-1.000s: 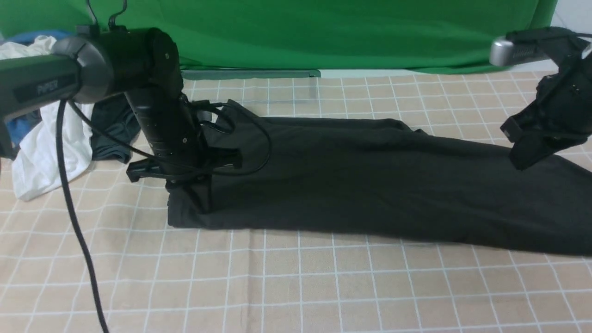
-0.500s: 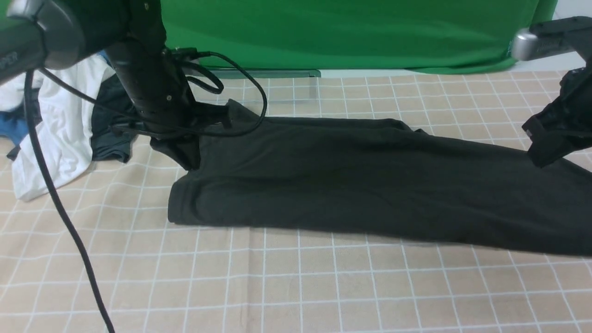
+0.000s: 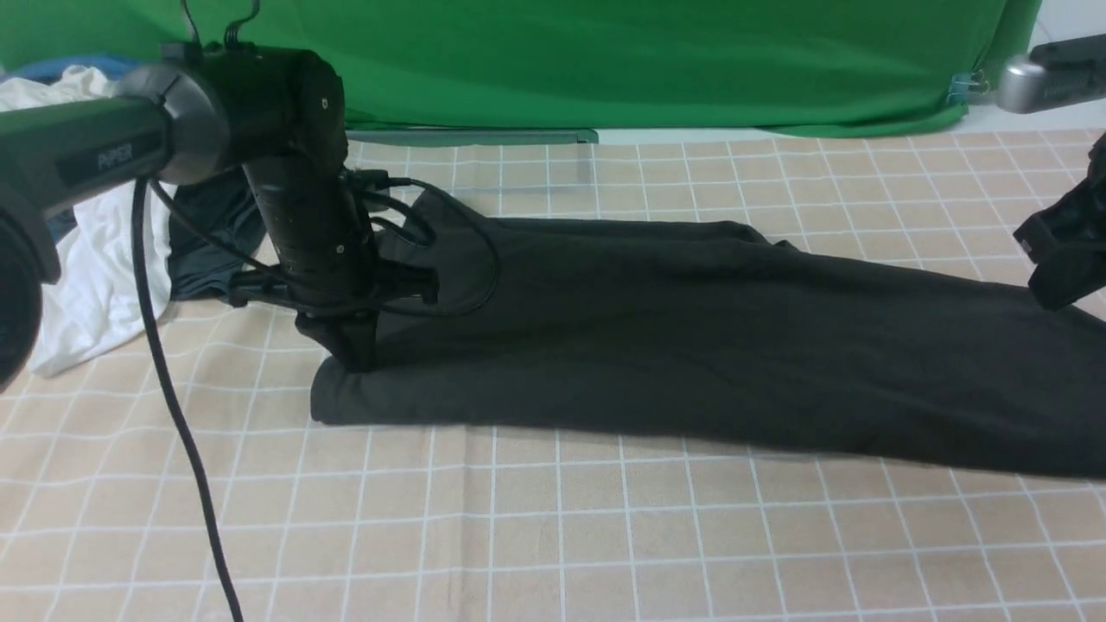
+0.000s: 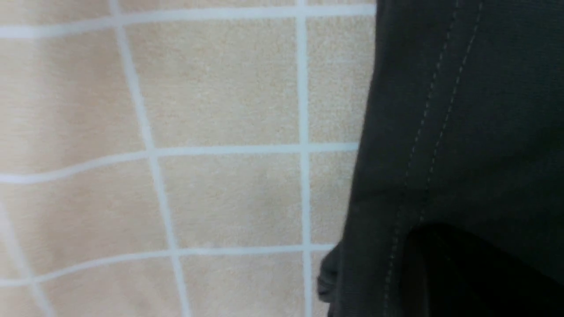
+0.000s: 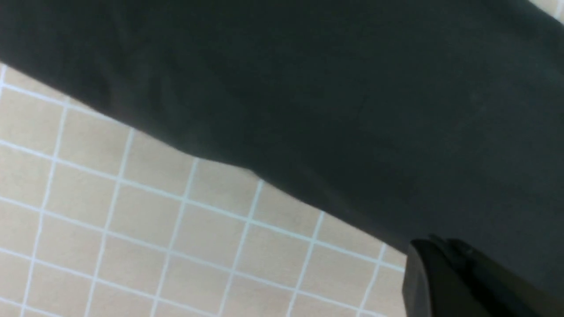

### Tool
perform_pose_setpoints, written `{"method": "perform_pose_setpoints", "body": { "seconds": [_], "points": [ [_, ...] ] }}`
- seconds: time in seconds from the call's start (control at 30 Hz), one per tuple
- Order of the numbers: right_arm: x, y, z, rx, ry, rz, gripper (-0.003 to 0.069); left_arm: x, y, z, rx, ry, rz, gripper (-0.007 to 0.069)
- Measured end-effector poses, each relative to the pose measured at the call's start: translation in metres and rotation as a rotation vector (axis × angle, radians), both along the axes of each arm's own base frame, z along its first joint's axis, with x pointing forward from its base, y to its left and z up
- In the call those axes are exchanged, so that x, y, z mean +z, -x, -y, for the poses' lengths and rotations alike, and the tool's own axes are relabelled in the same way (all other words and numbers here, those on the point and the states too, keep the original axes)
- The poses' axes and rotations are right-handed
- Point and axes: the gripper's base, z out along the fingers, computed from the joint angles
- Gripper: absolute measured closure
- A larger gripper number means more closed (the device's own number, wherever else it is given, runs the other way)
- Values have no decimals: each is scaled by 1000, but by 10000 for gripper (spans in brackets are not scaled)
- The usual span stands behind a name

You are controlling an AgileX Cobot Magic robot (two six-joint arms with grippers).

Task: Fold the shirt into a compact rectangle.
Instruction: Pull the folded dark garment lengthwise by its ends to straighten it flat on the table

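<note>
Half done, seemingly: your long black fabric shirt [image 3: 691,345] lies strip-folded, left gripper [image 3: 354,352] at its end, right gripper [image 3: 1054,289] closed; crosswise folds remain.

Black shirt [image 4: 462,110] with double-stitched hem over beige tablecloth [image 4: 220,189] with white grid lines

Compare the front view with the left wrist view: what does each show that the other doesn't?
Front only: the black shirt laid out as a long band, the left arm, a white garment and a dark grey garment at the left, the green backdrop. Left wrist only: double stitching along the shirt's edge. Both: the black shirt lying on the checked tablecloth.
</note>
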Motion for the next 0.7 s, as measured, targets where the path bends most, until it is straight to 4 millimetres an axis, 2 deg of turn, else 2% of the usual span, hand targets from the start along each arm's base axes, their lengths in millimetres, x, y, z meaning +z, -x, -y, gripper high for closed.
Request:
{"method": "perform_pose_setpoints", "body": {
  "seconds": [0.07,0.2,0.3,0.4,0.53,0.6,0.7],
  "points": [
    [0,0,0,-2,0,0,635,15,-8,-2,33,11,41,605],
    [0,0,0,-4,-1,1,635,67,-33,-16,132,102,220,565],
    [0,-1,0,-8,-2,10,635,79,-41,-26,174,154,258,508],
    [0,-2,0,-27,-7,19,635,69,-49,-29,184,166,261,441],
    [1,-3,0,-38,-12,25,635,28,-65,-21,121,163,242,307],
    [1,-3,0,-42,-13,25,635,15,-69,-18,98,162,243,272],
    [1,-3,0,-47,-15,27,635,6,-74,-17,82,162,265,230]
  ]
}}
